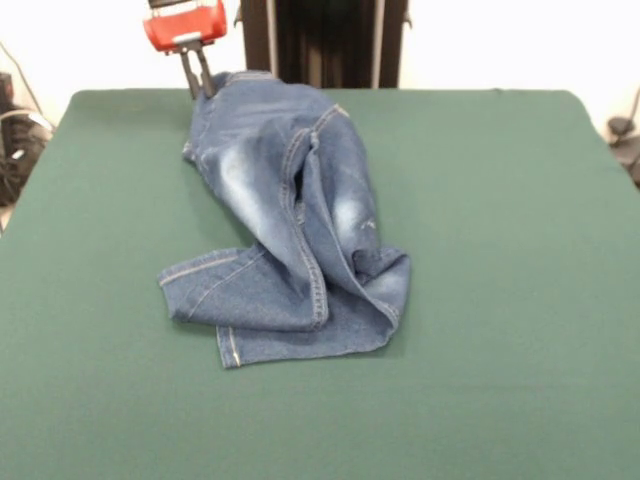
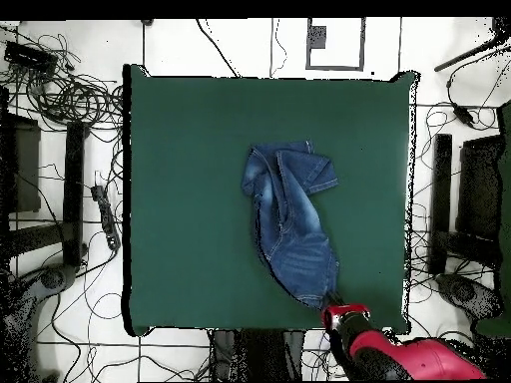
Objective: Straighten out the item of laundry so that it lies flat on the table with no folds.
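Observation:
The blue denim jeans [image 1: 300, 220] lie crumpled on the dark green table [image 1: 500, 250], with the legs folded over each other toward the front. The waist end is drawn up toward the table's far edge. My gripper [image 1: 200, 85], under its red body, is at that far-left end of the jeans, and its thin dark fingers are closed on the waist edge. In the overhead view the jeans [image 2: 294, 224] stretch from the table's [image 2: 190, 180] middle down to the gripper [image 2: 329, 302] near the bottom edge.
The robot's dark pedestal [image 1: 320, 45] stands behind the table's far edge. Cables [image 2: 70, 95] and dark equipment [image 2: 464, 199] lie on the floor on both sides of the table. Bare green felt surrounds the jeans on every side.

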